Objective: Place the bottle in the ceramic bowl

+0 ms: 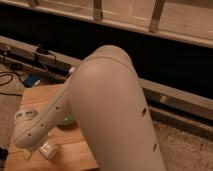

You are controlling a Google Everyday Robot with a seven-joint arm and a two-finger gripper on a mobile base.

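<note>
The bottle (48,149), small and pale with a white cap, lies on its side on the wooden table (42,97) near the front left. The ceramic bowl (67,120) is green; only a sliver of its rim shows behind my arm, just up and right of the bottle. My big white arm (112,110) fills the middle of the view, and its forearm reaches down to the left. My gripper (27,150) is at the end of the wrist, low over the table just left of the bottle, mostly hidden by the wrist.
Black cables and a blue object (31,80) lie on the floor to the left of the table. A dark wall with a grey rail (175,97) runs behind. Speckled floor (187,145) lies to the right. The table's front edge is near the frame bottom.
</note>
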